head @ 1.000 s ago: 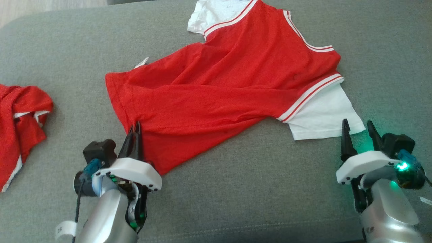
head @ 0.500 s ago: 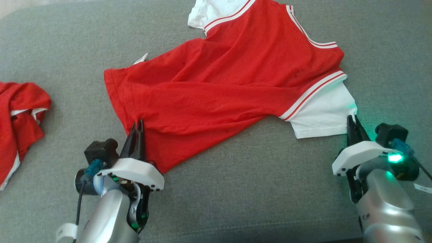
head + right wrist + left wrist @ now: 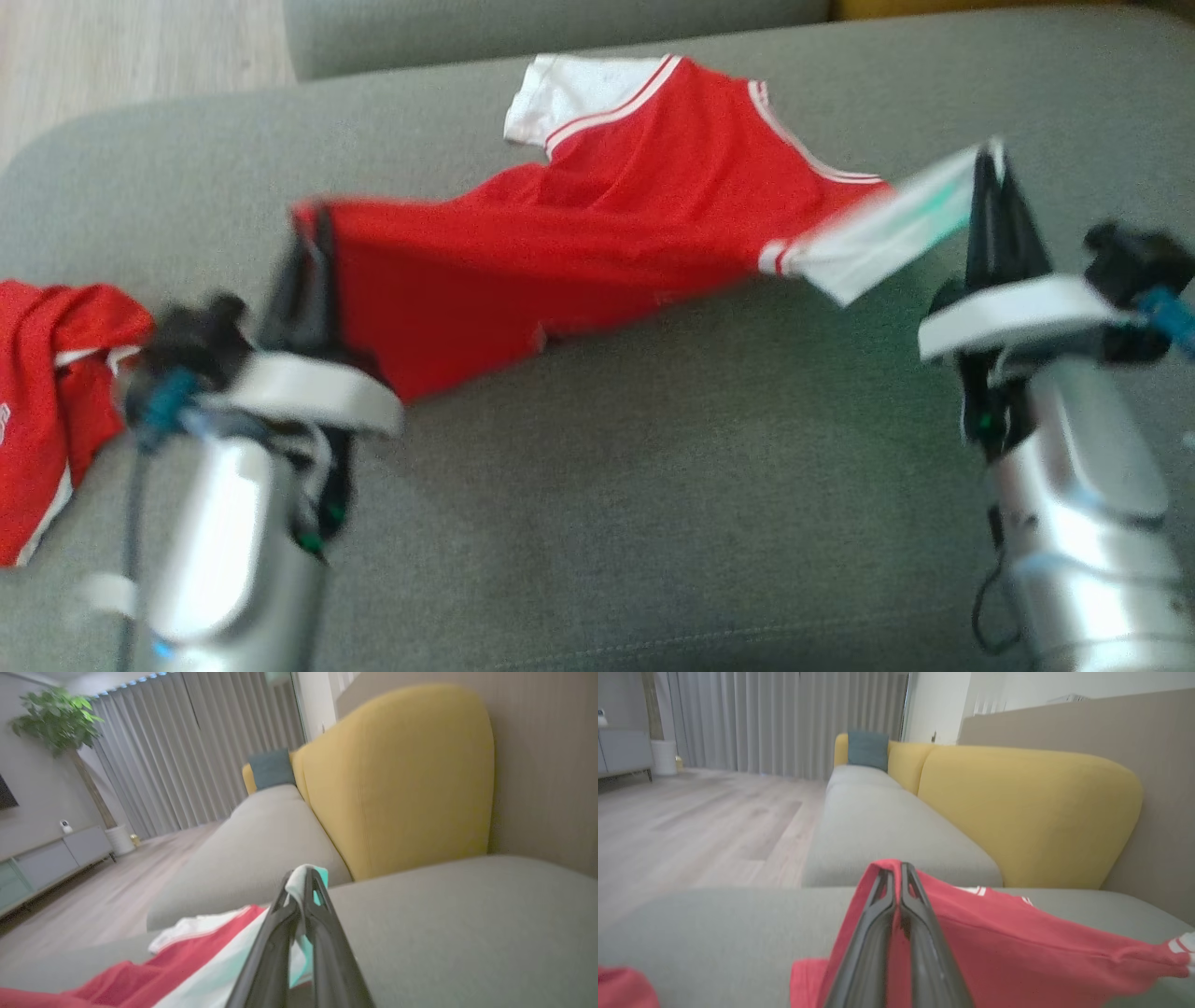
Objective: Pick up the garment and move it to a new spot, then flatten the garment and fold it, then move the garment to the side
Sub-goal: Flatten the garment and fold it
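The garment (image 3: 597, 233) is a red shirt with white, red-striped sleeves, stretched above the grey sofa cushion (image 3: 653, 485). My left gripper (image 3: 313, 219) is shut on the shirt's red hem corner at the left. In the left wrist view the dark fingers (image 3: 878, 933) pinch the red cloth (image 3: 1017, 947). My right gripper (image 3: 990, 159) is shut on the white sleeve (image 3: 887, 233) at the right and holds it raised. The right wrist view shows the white cloth (image 3: 299, 882) caught between its fingertips. The far sleeve (image 3: 569, 93) still rests on the cushion.
A second crumpled red garment (image 3: 56, 392) lies at the left edge of the cushion. Wooden floor (image 3: 131, 75) shows beyond the far left edge. A yellow sofa back (image 3: 1017, 812) rises behind the seat, with a teal pillow (image 3: 867, 750) farther off.
My right gripper closed on the white sleeve and lifted it. My left gripper raised the red hem corner. The shirt now hangs stretched between them, and the camera has shifted.
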Motion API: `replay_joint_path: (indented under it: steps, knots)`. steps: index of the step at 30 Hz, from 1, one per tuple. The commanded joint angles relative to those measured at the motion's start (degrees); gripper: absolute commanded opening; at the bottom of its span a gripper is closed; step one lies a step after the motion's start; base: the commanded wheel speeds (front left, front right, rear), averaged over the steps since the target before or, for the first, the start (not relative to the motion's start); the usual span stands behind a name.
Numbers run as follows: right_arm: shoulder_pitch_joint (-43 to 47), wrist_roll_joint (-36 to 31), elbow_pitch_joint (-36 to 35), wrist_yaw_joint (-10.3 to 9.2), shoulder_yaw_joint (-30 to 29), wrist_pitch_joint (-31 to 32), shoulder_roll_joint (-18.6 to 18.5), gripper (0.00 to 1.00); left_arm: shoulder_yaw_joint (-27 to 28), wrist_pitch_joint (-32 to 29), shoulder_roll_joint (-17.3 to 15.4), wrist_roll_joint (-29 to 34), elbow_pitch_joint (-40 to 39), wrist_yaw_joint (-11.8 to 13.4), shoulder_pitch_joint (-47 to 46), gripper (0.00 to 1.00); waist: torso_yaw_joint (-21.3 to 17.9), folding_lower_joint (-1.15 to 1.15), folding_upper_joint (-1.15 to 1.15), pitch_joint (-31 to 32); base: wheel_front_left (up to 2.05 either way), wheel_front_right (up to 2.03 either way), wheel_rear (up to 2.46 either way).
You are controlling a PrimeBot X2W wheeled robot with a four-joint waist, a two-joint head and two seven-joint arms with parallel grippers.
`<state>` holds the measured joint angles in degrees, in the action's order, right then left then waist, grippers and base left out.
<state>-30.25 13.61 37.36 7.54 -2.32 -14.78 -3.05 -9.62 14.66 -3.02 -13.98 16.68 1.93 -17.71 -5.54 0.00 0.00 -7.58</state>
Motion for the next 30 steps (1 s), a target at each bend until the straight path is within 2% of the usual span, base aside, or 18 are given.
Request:
replay_joint_path:
  steps: [1, 6, 9, 12, 16, 24, 30]
  knots:
    - [-4.2, 1.1, -4.3, -0.05, 2.3, -0.2, -0.7, 0.0, 3.2, 0.3, -2.8, 1.0, -2.9, -0.7, -5.3, 0.0, -1.0, 0.0, 0.0, 1.9, 0.0, 0.0, 0.0]
    - [-9.4, 6.0, -10.8, -0.05, 5.7, -0.2, -3.2, 0.0, 5.7, 0.3, -7.7, 2.6, -3.9, -1.2, -12.5, 0.0, -2.4, 0.0, 0.0, 4.1, 0.0, 0.0, 0.0]
    - [-12.1, 7.5, -13.6, -0.05, 6.3, 0.0, -4.8, 0.0, 6.7, -0.3, -9.0, 2.4, -4.8, -1.1, -15.3, 0.0, -3.0, 0.0, 0.0, 4.3, 0.0, 0.0, 0.0]
    - [-18.6, 8.9, -18.2, -0.05, 6.9, 1.9, -7.7, 0.0, 7.6, -3.4, -11.8, 2.8, -6.5, -1.2, -21.5, 0.0, -3.6, 0.0, 0.0, 3.4, 0.0, 0.0, 0.0]
    - [-25.5, 7.9, -20.1, -0.05, 6.5, 4.3, -10.1, 0.0, 7.7, -7.1, -13.6, 3.2, -7.0, -1.3, -28.7, 0.0, -3.1, 0.0, 0.0, 1.0, 0.0, 0.0, 0.0]
    - [-37.1, 3.7, -14.3, -0.05, 6.3, 5.6, -11.1, 0.0, 5.3, -10.6, -14.5, 4.4, -0.9, -2.2, -40.7, 0.0, -1.0, 0.0, 0.0, -8.7, 0.0, 0.0, 0.0]
    - [-48.3, -1.0, -5.8, -0.05, 5.0, 2.3, -10.9, 0.0, 3.9, -6.5, -14.5, 7.0, 7.1, -1.0, -50.3, 0.0, -0.2, 0.0, 0.0, -16.4, 0.0, 0.0, 0.0]
